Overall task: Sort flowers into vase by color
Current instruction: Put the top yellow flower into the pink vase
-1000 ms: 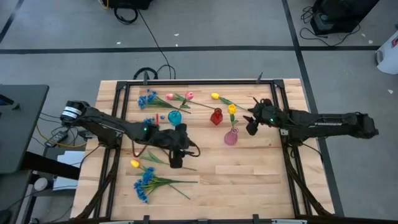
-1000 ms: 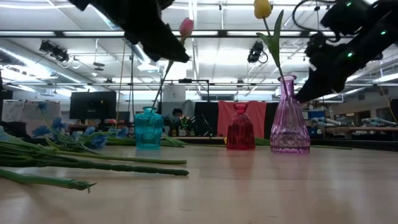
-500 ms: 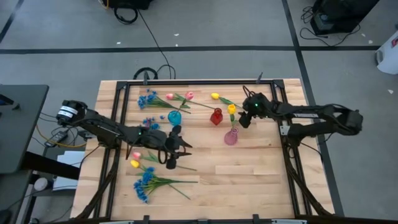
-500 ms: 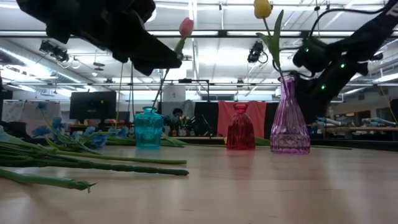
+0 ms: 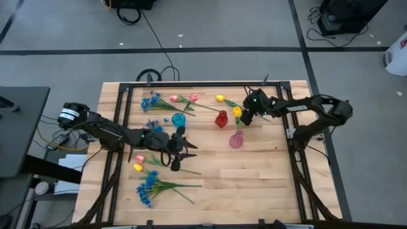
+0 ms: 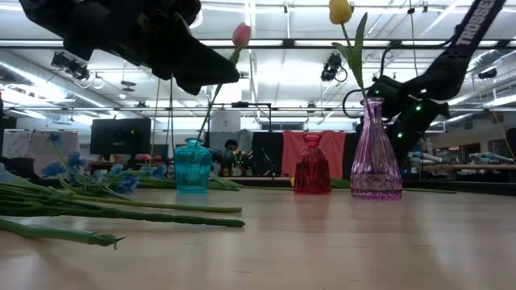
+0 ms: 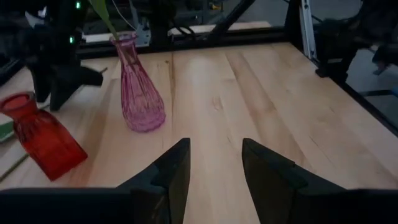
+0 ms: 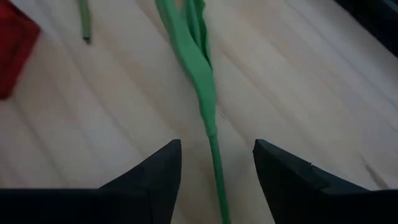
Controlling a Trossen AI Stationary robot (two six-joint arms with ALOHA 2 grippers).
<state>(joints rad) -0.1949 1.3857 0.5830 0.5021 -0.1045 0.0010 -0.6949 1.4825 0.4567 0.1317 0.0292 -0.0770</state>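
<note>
The right tool (image 8: 216,163), fingers apart, straddles the long green stem of a yellow tulip (image 8: 200,68) lying on the wooden counter (image 5: 254,172); it should close squarely; the left tool (image 7: 214,168) waits, fingers apart and empty.

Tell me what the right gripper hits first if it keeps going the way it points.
The green stem lying on the table, which runs straight between the open right gripper's fingers; how far ahead is unclear.
</note>
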